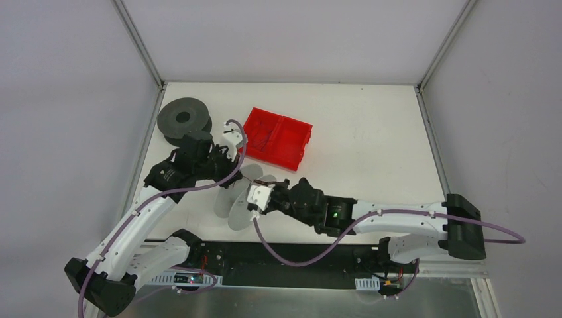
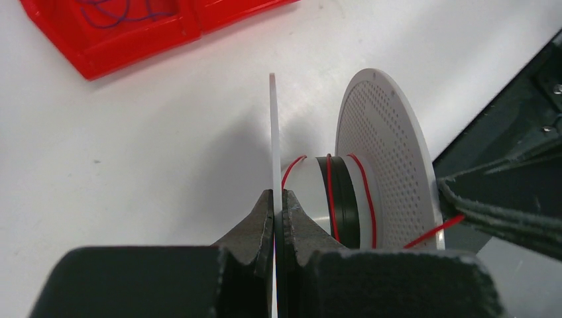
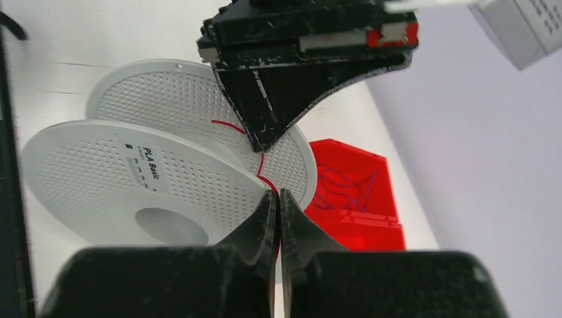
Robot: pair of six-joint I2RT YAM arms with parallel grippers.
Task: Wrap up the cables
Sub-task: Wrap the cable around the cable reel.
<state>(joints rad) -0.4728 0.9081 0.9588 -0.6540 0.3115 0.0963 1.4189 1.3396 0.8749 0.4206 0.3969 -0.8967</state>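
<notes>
A white spool (image 1: 233, 207) is held tilted in the air above the table. My left gripper (image 2: 277, 193) is shut on its thin near flange (image 2: 272, 126). A red cable (image 2: 331, 199) winds round the hub beside a black band (image 2: 344, 199), and its free end runs off to the right. My right gripper (image 3: 278, 193) is shut on that red cable (image 3: 261, 163) just past the spool's flange (image 3: 132, 192). In the top view both grippers are at the spool's far end, the right gripper on the right and the left gripper (image 1: 228, 162) on the left. More thin cables (image 3: 348, 189) lie in the red tray.
A red two-compartment tray (image 1: 278, 136) sits behind the spool near the table's middle. A dark grey spool (image 1: 184, 119) stands at the back left corner. Metal frame posts rise at the table's far corners.
</notes>
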